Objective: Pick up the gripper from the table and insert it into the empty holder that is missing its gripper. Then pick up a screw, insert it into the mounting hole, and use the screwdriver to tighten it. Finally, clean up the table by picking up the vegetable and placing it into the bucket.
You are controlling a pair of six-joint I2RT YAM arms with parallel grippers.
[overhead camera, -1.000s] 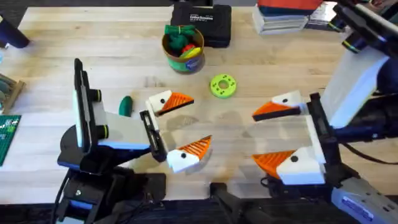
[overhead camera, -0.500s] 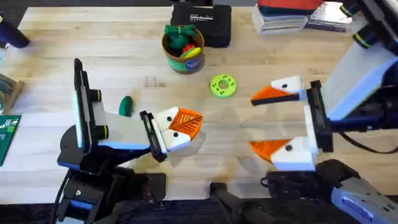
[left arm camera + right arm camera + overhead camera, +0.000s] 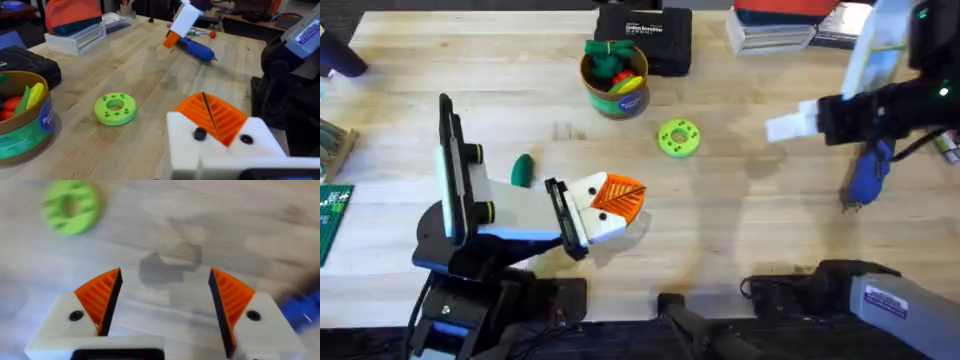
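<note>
My left gripper (image 3: 617, 199) rests low over the table's middle, shut, its orange ribbed pads (image 3: 212, 116) pressed together with nothing between them. The dark green vegetable (image 3: 523, 168) lies just behind that arm. My right gripper (image 3: 790, 127) hangs raised at the back right and is open in its wrist view (image 3: 165, 302), with bare wood between the fingers. The blue screwdriver (image 3: 867, 175) lies on the table below the right arm, and it shows as well in the left wrist view (image 3: 196, 48). The bucket (image 3: 615, 76) stands at the back centre. The loose gripper, holder and screw are out of view.
A bright green ring disc (image 3: 679, 138) lies between the bucket and the right gripper. A black case (image 3: 645, 35) sits behind the bucket, and books or boxes (image 3: 790, 25) at the back right. A circuit board (image 3: 332, 215) lies at the left edge.
The left gripper closed from open to shut. The right arm lifted and swung to the back right, turning its fingers edge-on and uncovering the screwdriver.
</note>
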